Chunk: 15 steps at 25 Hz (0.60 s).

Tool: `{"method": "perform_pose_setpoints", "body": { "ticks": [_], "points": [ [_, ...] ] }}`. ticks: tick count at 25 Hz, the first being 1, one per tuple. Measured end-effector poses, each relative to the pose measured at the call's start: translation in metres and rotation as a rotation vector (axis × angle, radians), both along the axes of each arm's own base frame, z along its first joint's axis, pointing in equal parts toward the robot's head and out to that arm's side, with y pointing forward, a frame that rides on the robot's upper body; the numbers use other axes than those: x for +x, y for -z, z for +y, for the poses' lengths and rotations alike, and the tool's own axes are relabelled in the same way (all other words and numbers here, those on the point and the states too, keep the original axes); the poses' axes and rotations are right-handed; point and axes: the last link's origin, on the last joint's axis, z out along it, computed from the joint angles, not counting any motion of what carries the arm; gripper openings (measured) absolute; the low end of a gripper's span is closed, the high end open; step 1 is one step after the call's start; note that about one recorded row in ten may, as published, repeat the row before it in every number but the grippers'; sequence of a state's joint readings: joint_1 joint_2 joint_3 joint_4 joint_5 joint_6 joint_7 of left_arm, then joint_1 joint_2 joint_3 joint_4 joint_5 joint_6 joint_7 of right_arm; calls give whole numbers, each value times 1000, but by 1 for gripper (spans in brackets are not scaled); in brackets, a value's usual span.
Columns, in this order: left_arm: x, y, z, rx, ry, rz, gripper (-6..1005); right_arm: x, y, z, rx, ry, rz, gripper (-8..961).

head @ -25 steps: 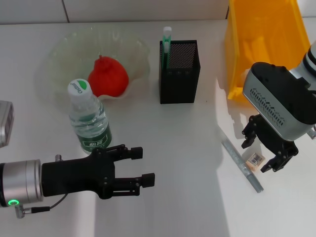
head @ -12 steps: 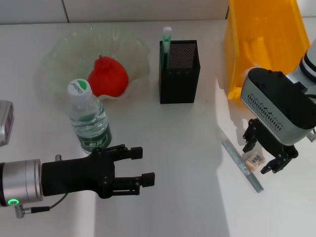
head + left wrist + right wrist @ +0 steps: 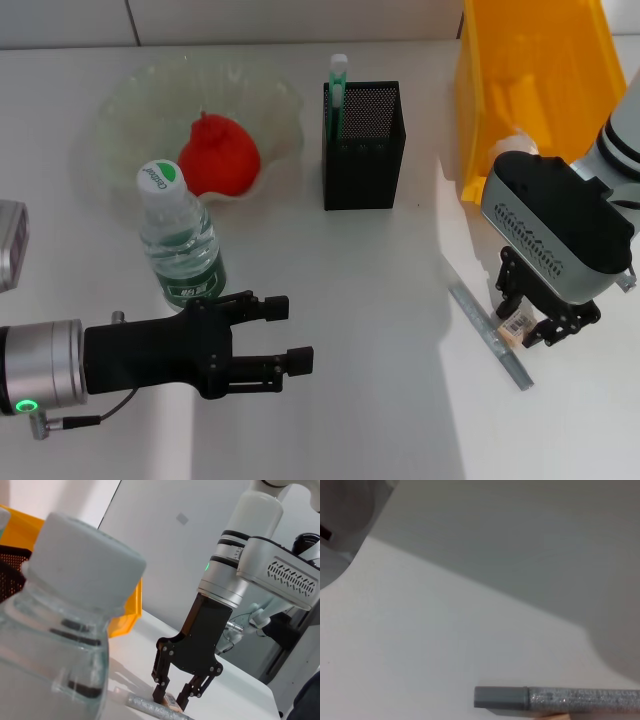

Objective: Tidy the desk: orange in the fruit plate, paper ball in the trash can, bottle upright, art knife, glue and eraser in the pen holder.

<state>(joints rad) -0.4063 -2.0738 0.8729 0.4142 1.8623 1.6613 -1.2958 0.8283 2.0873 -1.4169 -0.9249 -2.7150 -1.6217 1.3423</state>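
Right gripper (image 3: 530, 322) low at right, jaws straddling the eraser (image 3: 516, 324) on the desk beside the art knife (image 3: 490, 335), not visibly clamped. Eraser pickup step; next, close, lift toward pen holder (image 3: 363, 145). Left gripper (image 3: 285, 338) idle, open, near bottle (image 3: 180, 238).

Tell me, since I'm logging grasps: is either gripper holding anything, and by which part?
Nothing is lifted. The right gripper straddles the eraser on the desk; closure unclear. The left gripper is open, empty.

The white desk (image 3: 380, 300) carries bottle (image 3: 181, 245), fruit plate (image 3: 125, 110), pen holder (image 3: 364, 146), trash can (image 3: 535, 80), art knife (image 3: 489, 334), eraser (image 3: 517, 323).
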Motion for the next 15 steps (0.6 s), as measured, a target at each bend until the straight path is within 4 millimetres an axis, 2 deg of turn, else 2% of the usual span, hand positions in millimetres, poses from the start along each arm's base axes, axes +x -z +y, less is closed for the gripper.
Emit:
{"method": "perform_pose_setpoints", "body": {
  "ticks": [4, 10, 11, 12, 13, 15],
  "points": [
    [0, 0, 0, 1, 0, 0, 859, -1, 0, 0, 2, 0, 4, 333],
    [-2, -1, -1, 3, -5, 0, 859, -8, -5, 3, 34, 6, 29, 284],
    [-2, -2, -1, 3, -5, -1, 859, -11, -9, 4, 48, 8, 41, 276],
    [-2, -2, -1, 3, -5, -1, 859, -19, -21, 8, 85, 27, 98, 268],
    [-2, -2, -1, 3, -5, -1, 859, -19, -21, 8, 85, 27, 98, 260],
    [-2, -3, -2, -7, -12, -2, 859, -31, -41, 13, 138, 61, 202, 244]
  ]
}}
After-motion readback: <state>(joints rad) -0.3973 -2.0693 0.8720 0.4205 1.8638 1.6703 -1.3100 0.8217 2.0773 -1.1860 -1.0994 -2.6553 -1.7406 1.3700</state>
